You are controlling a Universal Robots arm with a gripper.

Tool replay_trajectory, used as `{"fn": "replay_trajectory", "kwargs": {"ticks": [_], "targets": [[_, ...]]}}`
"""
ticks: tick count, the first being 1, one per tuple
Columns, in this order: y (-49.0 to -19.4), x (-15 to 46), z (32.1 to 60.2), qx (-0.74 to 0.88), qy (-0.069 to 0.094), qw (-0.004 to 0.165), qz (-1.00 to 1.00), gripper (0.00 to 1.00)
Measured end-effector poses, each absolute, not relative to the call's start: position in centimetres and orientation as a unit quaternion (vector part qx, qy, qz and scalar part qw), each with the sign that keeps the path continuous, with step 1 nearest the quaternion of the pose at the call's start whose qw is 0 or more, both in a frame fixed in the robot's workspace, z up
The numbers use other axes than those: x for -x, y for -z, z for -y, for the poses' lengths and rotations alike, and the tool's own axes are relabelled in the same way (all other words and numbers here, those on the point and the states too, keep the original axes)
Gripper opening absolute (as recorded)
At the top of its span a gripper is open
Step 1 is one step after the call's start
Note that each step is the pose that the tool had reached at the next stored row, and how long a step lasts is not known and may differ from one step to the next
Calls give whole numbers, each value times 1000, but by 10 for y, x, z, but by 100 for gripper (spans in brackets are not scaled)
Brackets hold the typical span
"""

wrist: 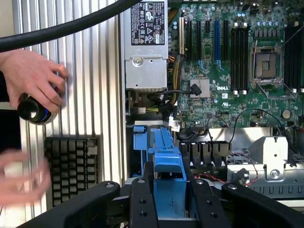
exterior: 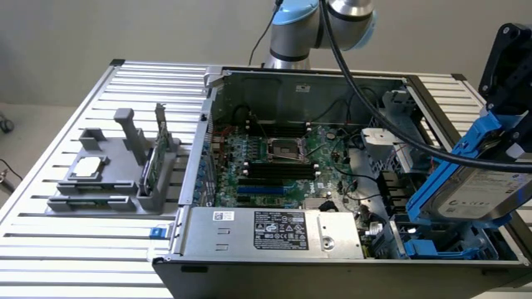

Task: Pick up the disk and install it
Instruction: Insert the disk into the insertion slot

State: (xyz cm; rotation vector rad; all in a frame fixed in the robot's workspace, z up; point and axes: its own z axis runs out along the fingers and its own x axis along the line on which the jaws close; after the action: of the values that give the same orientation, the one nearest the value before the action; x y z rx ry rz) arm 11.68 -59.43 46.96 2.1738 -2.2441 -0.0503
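Silver-grey and flat, the disk (exterior: 486, 187), a rectangular metal hard drive with a white label in a bright blue plastic carrier frame, hangs tilted at the exterior view's right, above the near right corner of the open grey metal computer case (exterior: 291, 81). The black two-fingered gripper (wrist: 168, 204) is clamped on the disk's blue frame. Blue plastic drive bays (exterior: 432, 249) sit just below. A person's hand (wrist: 33, 78) holds a small dark round object (wrist: 33, 110) over the slatted metal table (exterior: 50, 237).
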Motion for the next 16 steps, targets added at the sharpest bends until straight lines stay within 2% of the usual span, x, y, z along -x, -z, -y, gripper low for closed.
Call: {"fn": "replay_trajectory", "kwargs": {"ticks": [16], "targets": [[-452, -116, 594, -699, 15, 7, 715, 32]]}}
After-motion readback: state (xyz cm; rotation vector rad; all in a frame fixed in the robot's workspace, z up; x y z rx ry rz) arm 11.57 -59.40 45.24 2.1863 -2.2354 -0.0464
